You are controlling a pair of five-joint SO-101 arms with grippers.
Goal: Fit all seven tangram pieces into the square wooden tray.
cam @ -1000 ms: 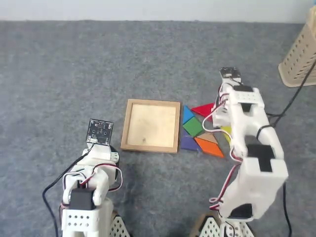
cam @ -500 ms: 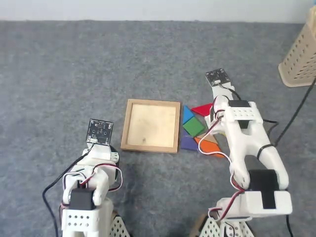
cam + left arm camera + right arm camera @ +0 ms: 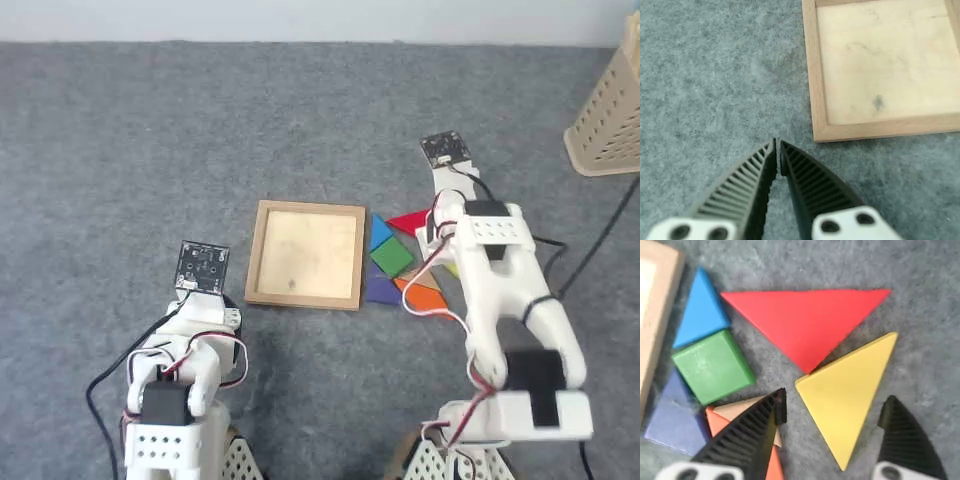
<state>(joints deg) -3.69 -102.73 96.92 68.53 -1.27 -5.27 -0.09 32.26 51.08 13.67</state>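
Grey and fuzzy all over is the top of the table (image 3: pixel 150 130). The square wooden tray (image 3: pixel 306 255) lies flat in the middle of it, and nothing is inside. All the coloured pieces lie on the table just beside the tray, on my right side.

My right jaws (image 3: pixel 835 401) are open wide. They hang low over the yellow triangle (image 3: pixel 850 390), with one jaw on each side of it. I cannot tell if they touch it. The red triangle (image 3: pixel 807 322) lies a bit farther from my base, and its point comes right up to a corner of the yellow one.

The blue triangle (image 3: pixel 700 310) sits next to the tray's edge. The green square (image 3: pixel 712 365) is right up against it. A purple piece (image 3: pixel 670 417) lies on the other side of the green square, also close to the tray. An orange piece (image 3: pixel 715 422) and a plain wood-coloured piece (image 3: pixel 742 410) lie partly under one of my right jaws.

My left jaws (image 3: pixel 777 147) are closed tight, with nothing between them. They point down at bare table just beside the near rim of the tray, close to a corner. My left arm (image 3: pixel 185 370) is folded back near my base.

A tan basket (image 3: pixel 610 110) with little holes stands well apart, at the far right edge.
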